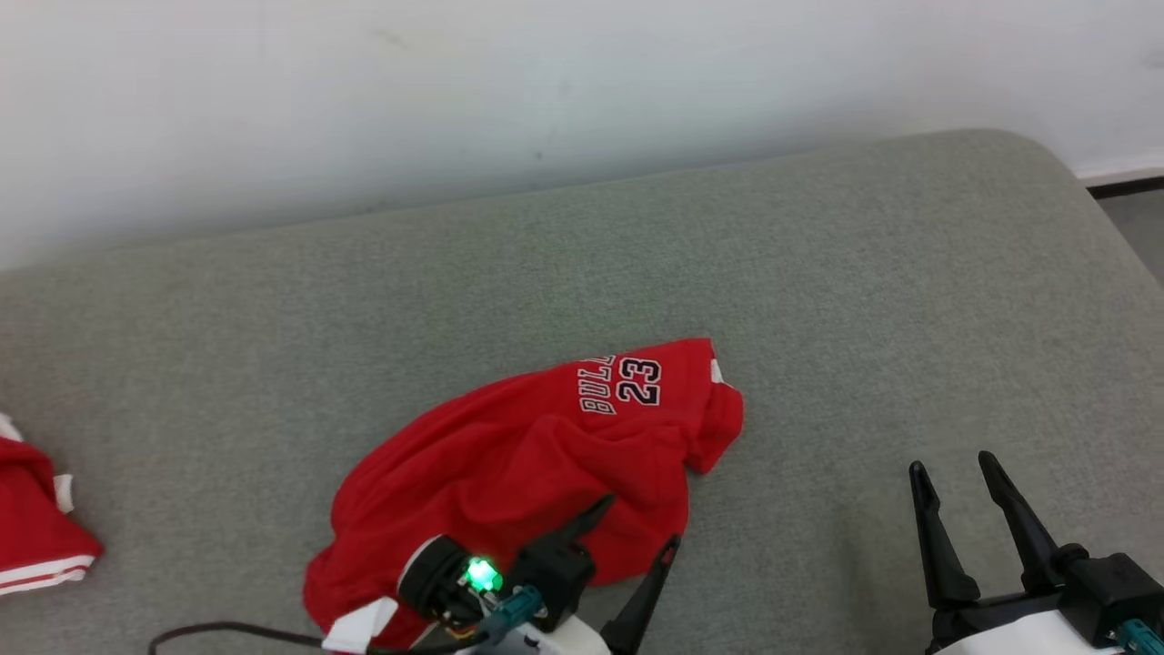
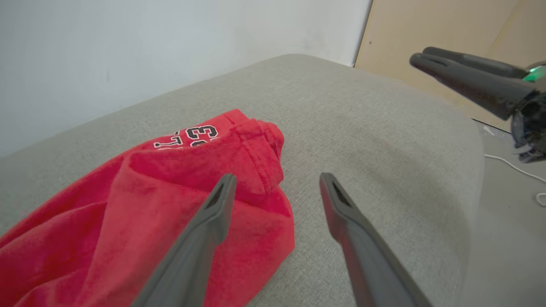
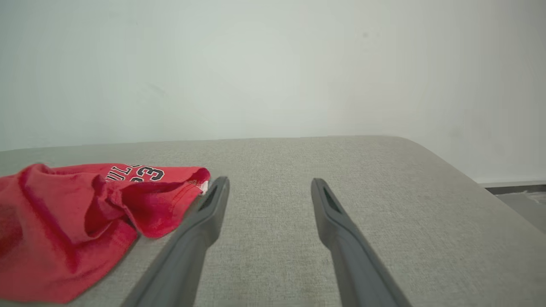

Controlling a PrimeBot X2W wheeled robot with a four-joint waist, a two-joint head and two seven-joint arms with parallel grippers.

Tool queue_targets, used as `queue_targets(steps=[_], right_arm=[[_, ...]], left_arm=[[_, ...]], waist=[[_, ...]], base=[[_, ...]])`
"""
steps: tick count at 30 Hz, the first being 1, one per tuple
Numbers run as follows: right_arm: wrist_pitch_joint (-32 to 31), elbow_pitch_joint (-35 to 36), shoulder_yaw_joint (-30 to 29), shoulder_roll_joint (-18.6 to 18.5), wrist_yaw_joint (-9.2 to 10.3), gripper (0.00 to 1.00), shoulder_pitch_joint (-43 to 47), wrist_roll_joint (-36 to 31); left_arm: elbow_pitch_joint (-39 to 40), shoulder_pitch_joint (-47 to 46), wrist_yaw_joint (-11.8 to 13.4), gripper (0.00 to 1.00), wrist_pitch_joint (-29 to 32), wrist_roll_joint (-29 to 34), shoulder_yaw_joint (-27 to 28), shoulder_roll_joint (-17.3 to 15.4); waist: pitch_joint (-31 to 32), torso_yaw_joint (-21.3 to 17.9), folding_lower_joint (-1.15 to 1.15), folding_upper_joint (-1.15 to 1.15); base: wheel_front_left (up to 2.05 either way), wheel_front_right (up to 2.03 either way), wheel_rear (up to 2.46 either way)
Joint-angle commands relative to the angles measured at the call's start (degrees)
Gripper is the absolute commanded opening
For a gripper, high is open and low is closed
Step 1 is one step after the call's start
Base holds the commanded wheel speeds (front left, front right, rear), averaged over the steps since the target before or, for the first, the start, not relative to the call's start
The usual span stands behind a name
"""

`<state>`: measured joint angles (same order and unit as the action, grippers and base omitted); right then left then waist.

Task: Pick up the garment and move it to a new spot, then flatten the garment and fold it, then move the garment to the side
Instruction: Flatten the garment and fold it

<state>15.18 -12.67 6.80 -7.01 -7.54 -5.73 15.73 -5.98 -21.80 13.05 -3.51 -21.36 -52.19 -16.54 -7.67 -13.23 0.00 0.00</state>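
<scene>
The grey-green upholstered cushion [image 1: 818, 273] carries the crumpled red soft-knit garment lettered "23" [image 1: 509, 464] near its front middle, bunched and not yet flat. My left claw [image 1: 638, 520] hangs spread and empty over its near edge. My right claw [image 1: 951, 464], likewise spread and empty, hangs over bare cushion beside it. I judge that flattening needs each claw to pinch one hem corner [image 1: 723, 405], single layer only, and draw outward.

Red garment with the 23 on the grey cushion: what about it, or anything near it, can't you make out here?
- Crumpled red garment printed 23: in the head view its near edge is hidden behind the left gripper and its wrist. The bunched folds hide its full shape.
- Its black lettering: in the left wrist view a fold covers part of it.
- Second red-and-white cloth: in the head view it is cut off by the left edge.
</scene>
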Motion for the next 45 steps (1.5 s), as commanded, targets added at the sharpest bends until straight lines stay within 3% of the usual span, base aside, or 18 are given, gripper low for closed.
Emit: queue_targets(steps=[1,18,19,20,25,38,42,45], right_arm=[[-0.1,0.2,-0.5,0.2,0.11,1.00,-0.6,0.4],[-0.1,0.7,-1.0,1.2,0.11,1.00,-1.7,1.0],[-0.1,0.6,-1.0,1.2,0.11,1.00,-1.7,0.9],[-0.1,0.6,-1.0,1.2,0.11,1.00,-1.7,0.9],[-0.1,-0.1,-1.3,0.6,0.11,1.00,-0.2,0.6],[-0.1,-2.4,-0.2,-0.1,0.11,1.00,1.1,0.3],[-0.1,-2.6,0.2,-0.4,0.11,1.00,0.9,0.6],[-0.1,-2.7,0.4,-0.5,0.11,1.00,0.5,0.8]], left_arm=[[-2.0,-0.9,-0.3,1.00,0.1,-0.2,0.1,0.8],[-17.7,-5.5,-2.8,0.99,3.7,1.4,-3.1,1.7],[-18.2,-5.7,-3.0,0.19,3.7,0.9,-3.0,2.0],[-18.4,-5.7,-3.5,0.00,3.8,0.0,-2.8,2.4],[-13.8,-4.9,-4.9,0.00,4.1,-4.5,-0.9,4.3],[11.5,-0.1,-7.9,0.00,16.3,-17.2,0.4,1.4],[14.2,0.6,-9.7,0.00,21.6,-22.7,0.3,0.3],[12.4,-0.2,-10.1,0.00,23.0,-22.6,-0.6,0.2]], waist=[[-2.4,-2.7,0.00,0.00],[-6.1,-4.5,0.00,0.00],[-6.1,-4.4,0.00,0.00],[-5.9,-4.4,0.00,0.00],[-4.6,-3.5,0.00,0.00],[-0.6,-1.3,0.00,0.00],[-0.3,-1.9,0.00,0.00],[-0.4,-2.6,0.00,0.00]], base=[[0.00,0.00,0.00],[0.00,0.00,0.00],[0.00,0.00,0.00],[0.00,0.00,0.00],[0.00,0.00,0.00],[0.00,0.00,0.00],[0.00,0.00,0.00],[0.00,0.00,0.00]])
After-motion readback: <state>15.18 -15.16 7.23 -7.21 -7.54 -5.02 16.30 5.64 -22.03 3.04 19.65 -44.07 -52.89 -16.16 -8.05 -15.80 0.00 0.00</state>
